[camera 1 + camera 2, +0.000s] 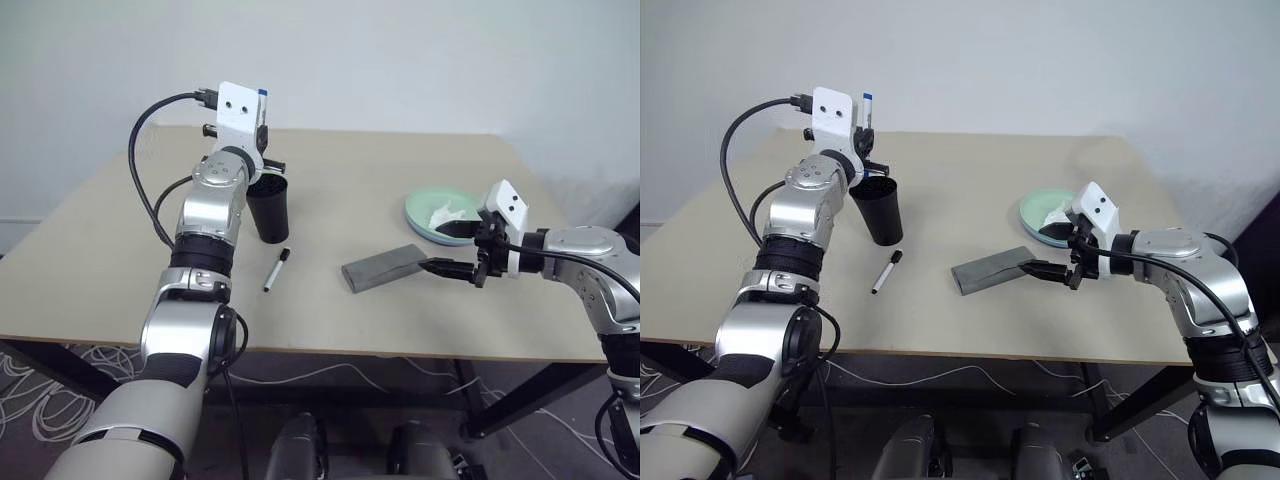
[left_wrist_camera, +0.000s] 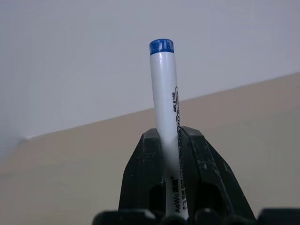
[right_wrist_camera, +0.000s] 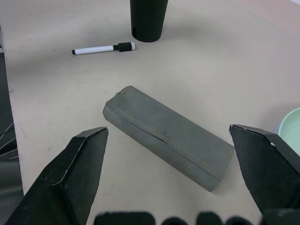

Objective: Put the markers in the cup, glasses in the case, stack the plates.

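Left wrist view: left gripper point(image 2: 169, 154) clamped on the blue-capped marker point(image 2: 165, 103), fingers point(image 2: 140, 173) tight on the barrel, blue end sticking out past the tips. In the head views that arm is raised above the black cup point(image 1: 878, 208), marker's blue end visible beside the wrist camera housing point(image 1: 868, 100); marker is not in the cup.

Right gripper point(image 3: 171, 178) wide open, holding nothing, hovering just off the near end of the grey case point(image 3: 168, 136). Case is closed, lying flat and skewed on the table point(image 1: 400, 170), roughly centre.

Black-capped marker point(image 1: 276, 270) lies flat on the table at about 6 o'clock from the cup, near it but not touching. Case is at about 4 o'clock from the cup, well apart.

Mint green plate point(image 1: 435, 210) at about 1 o'clock from the case, near the table's right edge, with crumpled white tissue point(image 1: 447, 212) in it. A blue rim shows under its near edge point(image 1: 455, 241), so the blue plate looks to be beneath it. Dark thing in front of the plate by the right wrist point(image 1: 1052, 233) is the right gripper's own finger.

Can't make out the glasses.
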Tool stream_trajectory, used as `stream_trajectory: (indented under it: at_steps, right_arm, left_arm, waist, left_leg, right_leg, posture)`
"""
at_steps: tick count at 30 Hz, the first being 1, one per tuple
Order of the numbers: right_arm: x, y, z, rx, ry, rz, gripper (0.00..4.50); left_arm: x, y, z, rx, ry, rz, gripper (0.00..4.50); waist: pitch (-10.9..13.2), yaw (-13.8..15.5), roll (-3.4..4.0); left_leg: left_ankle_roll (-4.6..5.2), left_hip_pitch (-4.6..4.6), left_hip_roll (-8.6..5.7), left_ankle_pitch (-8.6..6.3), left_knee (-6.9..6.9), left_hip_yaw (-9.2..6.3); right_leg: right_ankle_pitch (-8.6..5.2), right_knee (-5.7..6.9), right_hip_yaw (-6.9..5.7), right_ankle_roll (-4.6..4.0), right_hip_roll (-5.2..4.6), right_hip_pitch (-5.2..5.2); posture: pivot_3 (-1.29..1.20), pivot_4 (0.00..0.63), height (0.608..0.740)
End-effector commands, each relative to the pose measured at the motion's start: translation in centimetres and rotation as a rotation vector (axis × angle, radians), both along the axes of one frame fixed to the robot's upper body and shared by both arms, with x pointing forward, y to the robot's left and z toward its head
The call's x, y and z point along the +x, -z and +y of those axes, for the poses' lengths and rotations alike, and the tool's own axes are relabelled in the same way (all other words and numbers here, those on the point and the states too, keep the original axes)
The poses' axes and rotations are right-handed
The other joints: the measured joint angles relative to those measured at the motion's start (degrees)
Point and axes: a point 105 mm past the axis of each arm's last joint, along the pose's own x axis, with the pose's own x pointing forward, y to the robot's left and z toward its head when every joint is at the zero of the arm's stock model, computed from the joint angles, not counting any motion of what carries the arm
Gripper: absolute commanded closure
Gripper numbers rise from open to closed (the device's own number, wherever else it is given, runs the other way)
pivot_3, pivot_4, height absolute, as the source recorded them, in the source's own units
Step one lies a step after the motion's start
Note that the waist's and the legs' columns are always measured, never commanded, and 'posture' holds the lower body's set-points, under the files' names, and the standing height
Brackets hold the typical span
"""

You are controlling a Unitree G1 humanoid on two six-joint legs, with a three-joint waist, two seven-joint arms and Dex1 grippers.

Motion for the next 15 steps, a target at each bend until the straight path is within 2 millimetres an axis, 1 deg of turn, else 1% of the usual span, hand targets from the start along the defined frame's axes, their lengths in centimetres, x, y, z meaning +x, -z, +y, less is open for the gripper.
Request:
stream_trajectory:
  at_steps: [1,2,4,5,7,9,13,14,15]
  right_arm:
    - [0.2,-1.8,0.3,0.001,-0.017,-0.069,0.00]
    - [0.2,-1.8,0.3,0.002,-0.016,-0.069,0.00]
    - [0.2,-1.8,0.3,0.002,-0.015,-0.070,0.00]
    - [0.2,-1.9,0.3,0.002,-0.014,-0.070,0.00]
    - [0.2,-1.9,0.3,0.002,-0.012,-0.072,0.00]
    - [0.3,-1.9,0.3,0.003,-0.011,-0.072,0.00]
    - [0.3,-1.9,0.2,0.003,-0.010,-0.072,0.00]
    - [0.3,-1.9,0.3,0.003,-0.010,-0.071,0.00]
    - [0.3,-1.9,0.3,0.004,-0.011,-0.071,0.00]
  left_arm:
    - [-0.1,-0.7,0.0,0.011,0.012,-0.047,4.40]
    - [-0.1,-0.3,0.0,0.013,0.017,-0.043,4.40]
    - [-0.1,0.3,0.0,0.019,0.022,-0.034,3.68]
    - [-0.1,0.5,-0.1,0.021,0.026,-0.031,3.43]
    - [-0.2,0.4,-0.3,0.027,0.038,-0.032,2.70]
    - [-0.2,0.1,-0.7,0.033,0.052,-0.040,1.97]
    - [-0.5,-1.2,-2.2,0.044,0.126,-0.056,0.60]
    - [-0.7,-1.6,-3.2,0.045,0.180,-0.039,0.27]
    - [-1.0,-1.8,-3.9,0.044,0.218,-0.026,0.27]
  waist:
    - [0.0,0.0,0.00]
    - [0.0,0.0,0.00]
    - [0.0,0.0,0.00]
    - [0.0,0.0,0.00]
    - [0.0,0.0,0.00]
    - [0.0,0.0,0.00]
    - [0.0,0.0,0.00]
    - [0.0,0.0,0.00]
    - [0.0,0.0,0.00]
  left_leg:
    - [0.00,0.00,0.00,0.00,0.00,0.00]
    - [-0.01,0.00,0.01,0.01,-0.01,0.01]
    - [-0.01,0.00,0.02,0.01,-0.02,0.04]
    - [-0.01,0.00,0.03,0.01,-0.03,0.04]
    - [-0.01,0.00,0.03,0.01,-0.03,0.04]
    - [-0.01,0.00,0.03,0.01,-0.02,0.04]
    - [-0.01,0.00,0.03,0.01,-0.01,0.04]
    - [-0.01,0.00,0.03,0.01,-0.01,0.04]
    - [-0.02,0.00,0.03,0.01,-0.01,0.03]
  right_leg:
    - [0.00,0.01,0.00,0.00,0.01,0.00]
    - [0.00,0.02,-0.01,0.00,0.02,-0.01]
    - [0.00,0.03,-0.04,0.01,0.04,-0.01]
    - [0.00,0.03,-0.06,0.00,0.04,-0.01]
    - [0.00,0.05,-0.07,0.00,0.04,-0.01]
    - [0.00,0.04,-0.09,0.00,0.04,0.01]
    - [0.00,0.03,-0.08,0.00,0.03,0.01]
    - [0.00,0.03,-0.08,0.00,0.03,0.01]
    - [0.00,0.03,-0.08,0.00,0.03,0.01]
  posture:
    - [0.00,0.000,0.639]
    - [0.00,0.000,0.639]
    - [0.00,0.000,0.639]
    - [0.00,0.000,0.639]
    - [0.00,0.000,0.639]
    - [0.00,0.000,0.639]
    - [0.00,0.000,0.639]
    - [0.00,0.000,0.639]
    - [0.00,0.000,0.639]
